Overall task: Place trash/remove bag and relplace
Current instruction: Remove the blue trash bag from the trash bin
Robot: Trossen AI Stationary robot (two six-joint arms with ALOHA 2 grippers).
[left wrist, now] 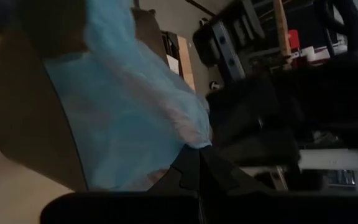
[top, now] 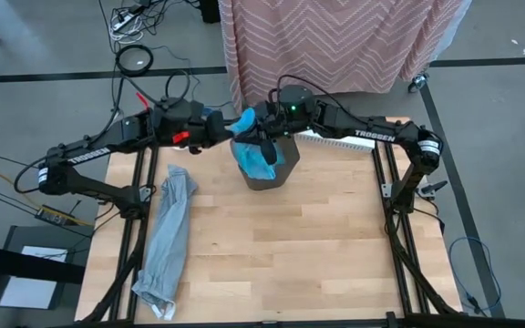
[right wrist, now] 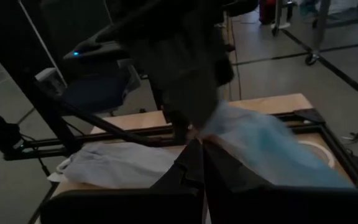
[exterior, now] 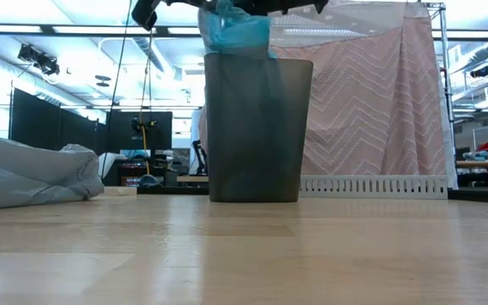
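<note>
Here both arms reach inward over the bin point(top: 267, 169) at the bench's far edge; left gripper point(top: 231, 128) and right gripper point(top: 264, 146) — fingers pressed together — each pinch the blue bag point(top: 253, 157).

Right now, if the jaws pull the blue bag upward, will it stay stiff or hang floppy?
Probably floppy: the blue bag drapes in crumpled folds over the bin rim. It looks thin and translucent, so likely light and possibly easy to tear. The bin might lift or tip with it.

Thin, crinkly translucent blue plastic bag point(top: 254, 155) lines a matt dark bin point(top: 276, 169) on a smooth pale wooden worktop point(top: 290, 246).
</note>
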